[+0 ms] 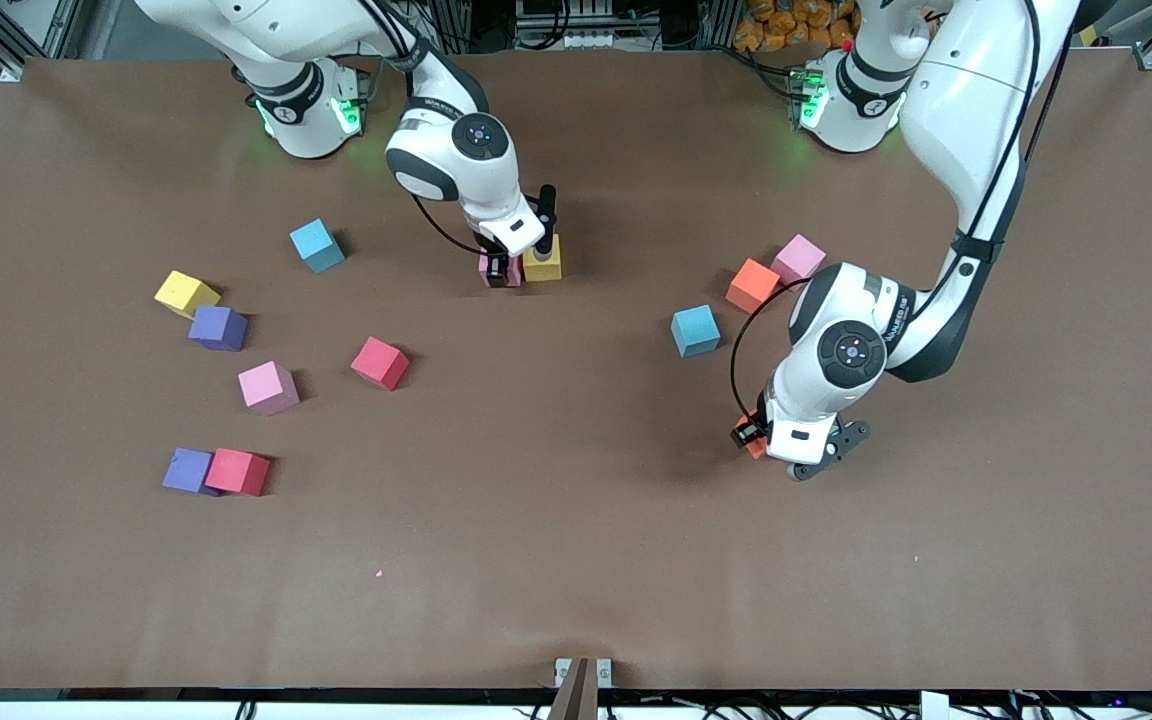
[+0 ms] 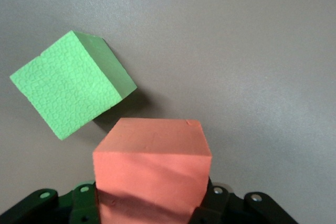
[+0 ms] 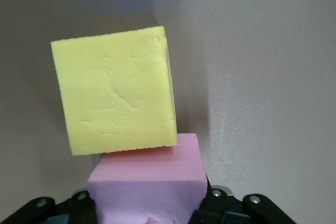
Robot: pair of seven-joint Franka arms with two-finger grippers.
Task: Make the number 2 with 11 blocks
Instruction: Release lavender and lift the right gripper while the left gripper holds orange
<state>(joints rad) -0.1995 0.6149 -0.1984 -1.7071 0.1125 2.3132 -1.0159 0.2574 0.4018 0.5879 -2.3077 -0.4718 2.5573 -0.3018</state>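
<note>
Meanwhile, the right gripper [image 1: 513,262] holds a pink block [image 3: 147,182] between its fingers, low at the surface [image 1: 576,560] near the robots' bases, the block's edge touching a yellow block [image 1: 543,260] already set there; squaring the pink one flush beside the yellow looks like the coming move. Toward the left arm's end, the left gripper [image 1: 771,450] grips an orange block [image 2: 152,177], a green block [image 2: 71,90] lying tilted just beside it. No number 2 shows yet.
</note>
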